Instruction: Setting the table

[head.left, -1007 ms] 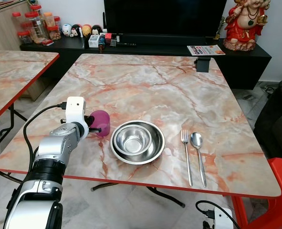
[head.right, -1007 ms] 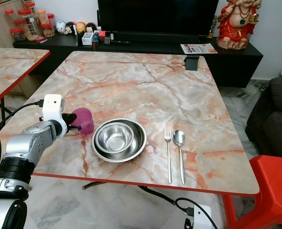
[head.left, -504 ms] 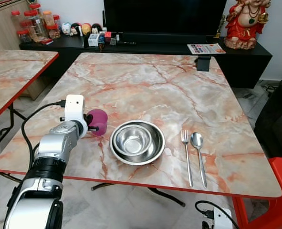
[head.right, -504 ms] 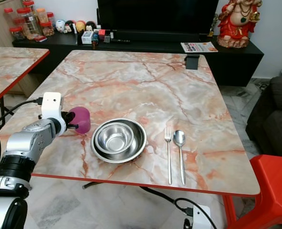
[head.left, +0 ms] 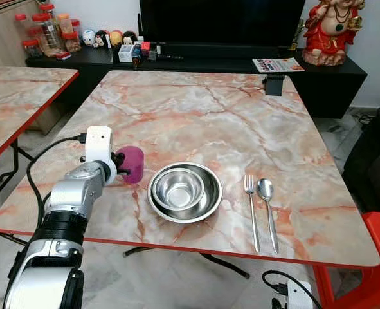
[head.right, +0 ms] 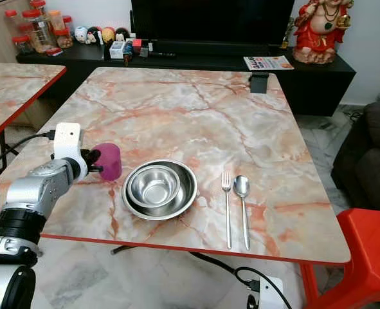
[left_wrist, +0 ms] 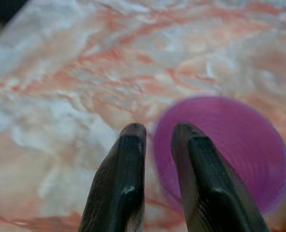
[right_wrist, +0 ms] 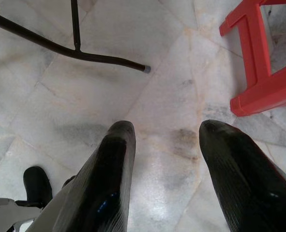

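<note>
At the left of the marble table [head.left: 241,122], the left gripper [left_wrist: 157,137] had its fingers drawn narrow on the rim of the purple cup [head.left: 133,163], one finger inside and one outside, the cup held tipped in the air just beside the nested steel bowls [head.left: 184,191]. Right of the bowls, the fork [head.left: 251,209] and spoon [head.left: 267,209] lay side by side. The right gripper [right_wrist: 164,130] hung with fingers spread wide over the floor tiles [right_wrist: 172,72], near a red stool [right_wrist: 263,67].
</note>
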Motion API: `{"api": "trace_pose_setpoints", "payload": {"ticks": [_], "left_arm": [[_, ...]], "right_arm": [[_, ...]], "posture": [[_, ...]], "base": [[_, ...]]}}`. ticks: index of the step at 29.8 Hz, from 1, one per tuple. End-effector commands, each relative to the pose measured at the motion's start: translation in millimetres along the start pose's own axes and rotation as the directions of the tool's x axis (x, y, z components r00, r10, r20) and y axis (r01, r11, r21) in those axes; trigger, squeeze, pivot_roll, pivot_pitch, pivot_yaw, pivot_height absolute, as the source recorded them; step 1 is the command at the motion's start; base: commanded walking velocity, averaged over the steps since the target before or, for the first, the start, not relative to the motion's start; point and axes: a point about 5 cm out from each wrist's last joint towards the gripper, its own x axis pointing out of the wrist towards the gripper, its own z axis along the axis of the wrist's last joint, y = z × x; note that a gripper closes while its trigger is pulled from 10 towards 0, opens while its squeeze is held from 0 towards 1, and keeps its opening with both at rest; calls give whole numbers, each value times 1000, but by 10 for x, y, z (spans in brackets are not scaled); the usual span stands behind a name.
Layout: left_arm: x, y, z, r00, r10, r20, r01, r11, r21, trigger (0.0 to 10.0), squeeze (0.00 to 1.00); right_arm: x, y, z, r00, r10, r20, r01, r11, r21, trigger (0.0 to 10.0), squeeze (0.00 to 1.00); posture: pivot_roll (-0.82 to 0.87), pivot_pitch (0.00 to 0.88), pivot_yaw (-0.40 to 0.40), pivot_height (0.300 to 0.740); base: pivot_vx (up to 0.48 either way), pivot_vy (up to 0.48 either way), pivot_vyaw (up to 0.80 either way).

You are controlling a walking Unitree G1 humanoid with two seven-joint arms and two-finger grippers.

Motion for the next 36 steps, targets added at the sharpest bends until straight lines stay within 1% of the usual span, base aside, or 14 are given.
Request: {"api": "trace_pose_setpoints", "payload": {"ticks": [1, 9, 11, 13, 16, 18, 19, 21, 25, 28, 30, 32, 34, 36], "left_arm": [[-34, 41, 221, 996, 18, 88, -20, 1000, 17, 10000, 0], [-81, 89, 406, 979, 24, 204, -16, 999, -43, 10000, 0], [-130, 241, 498, 939, 106, 326, -73, 991, -113, 10000, 0], [-183, 512, 428, 892, 271, 361, -231, 961, -151, 10000, 0], [-235, 677, 316, 861, 366, 354, -344, 931, -123, 10000, 0], [-296, 845, 164, 830, 442, 339, -458, 888, -38, 10000, 0], [-372, 996, 17, 800, 498, 335, -540, 841, 38, 10000, 0], [-426, 1082, -71, 781, 528, 335, -580, 812, 73, 10000, 0], [-616, 1425, -460, 721, 639, 268, -690, 696, 199, 10000, 0], [-629, 1445, -484, 714, 644, 273, -698, 685, 208, 10000, 0], [-860, 1697, -807, 627, 748, 219, -774, 564, 288, 10000, 0], [-1070, 1860, -1069, 539, 825, 169, -820, 468, 330, 10000, 0], [-1223, 1940, -1312, 479, 871, 105, -830, 411, 377, 10000, 0], [-1271, 1950, -1417, 465, 882, 76, -824, 400, 401, 10000, 0]], "right_arm": [[9, 24, 35, 1000, 0, 10, 0, 1000, 10, 10000, 0], [12, 31, 46, 1000, 2, 12, -2, 1000, 13, 10000, 0], [13, 33, 52, 1000, 0, 16, 0, 1000, 18, 10000, 0], [12, 35, 54, 1000, 1, 20, -1, 1000, 21, 10000, 0], [11, 36, 53, 1000, 1, 22, -2, 1000, 24, 10000, 0], [8, 29, 46, 1000, -3, 24, 2, 1000, 30, 10000, 0], [5, 21, 38, 1000, -5, 24, 4, 999, 34, 10000, 0], [4, 19, 32, 1000, -6, 23, 5, 999, 35, 10000, 0], [-1, 24, 13, 1000, -7, 21, 7, 999, 39, 10000, 0], [-1, 26, 13, 1000, -7, 21, 7, 999, 40, 10000, 0], [-2, 36, 10, 1000, -6, 22, 5, 999, 43, 10000, 0], [-2, 49, 9, 1000, -2, 22, 1, 999, 44, 10000, 0], [-2, 65, 8, 1000, 1, 23, -2, 999, 45, 10000, 0], [-2, 67, 8, 1000, 1, 24, -2, 999, 47, 10000, 0]], "posture": [[-8, 0, -15, 728], [-9, 0, -13, 728], [-6, 0, -14, 728], [-6, 0, -13, 728], [-9, 0, -9, 728], [-11, 0, -7, 728], [-9, 0, -5, 728], [-4, 0, -6, 728], [2, 0, -1, 728], [2, 0, -1, 728], [14, 0, 1, 728], [18, 0, 3, 728], [19, 0, 6, 728], [19, 0, 6, 728]], "base": [[0, 0, 0], [0, 0, 0], [0, 0, 0], [0, 0, 0], [0, 0, 0], [0, 0, 0], [0, 0, 0], [0, 0, 0], [0, 0, 0], [0, 0, 0], [0, 0, 0], [0, 0, 0], [0, 0, 0], [0, 0, 0]]}}
